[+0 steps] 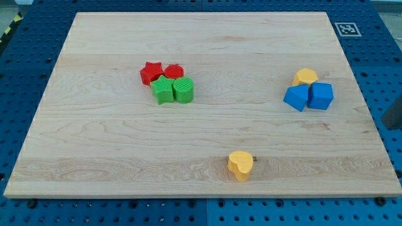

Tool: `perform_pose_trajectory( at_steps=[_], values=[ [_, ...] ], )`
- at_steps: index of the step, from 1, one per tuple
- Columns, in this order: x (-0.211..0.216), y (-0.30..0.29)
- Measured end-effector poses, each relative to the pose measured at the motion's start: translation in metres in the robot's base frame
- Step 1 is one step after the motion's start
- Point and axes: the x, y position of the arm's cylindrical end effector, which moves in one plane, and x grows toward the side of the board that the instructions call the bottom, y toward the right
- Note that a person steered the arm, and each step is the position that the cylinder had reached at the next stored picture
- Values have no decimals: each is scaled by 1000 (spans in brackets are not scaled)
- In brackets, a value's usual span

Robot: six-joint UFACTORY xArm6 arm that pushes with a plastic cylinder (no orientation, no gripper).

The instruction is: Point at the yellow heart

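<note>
The yellow heart (240,165) lies near the view's bottom, right of centre, alone on the wooden board (94,157). A dark shape (394,115) shows at the view's right edge, off the board; it looks like part of my rod, and its tip cannot be made out. It is far to the right of the yellow heart.
A red star (150,72), a red block (173,71), a green star (163,89) and a green block (183,90) cluster at upper left of centre. A yellow block (306,77) touches two blue blocks (296,97) (321,95) at the right. A marker tag (347,29) sits at the top right.
</note>
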Motion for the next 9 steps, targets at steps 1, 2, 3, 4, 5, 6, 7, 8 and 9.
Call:
perform_pose_trajectory(
  at_steps=[1,2,3,4,5,6,7,8,9],
  values=[
    [15,-35],
    [15,-42],
    [15,-42],
    [27,-45],
    [47,-65],
    [70,-103],
    [83,-126],
    [101,-137],
    [101,-140]
  ],
)
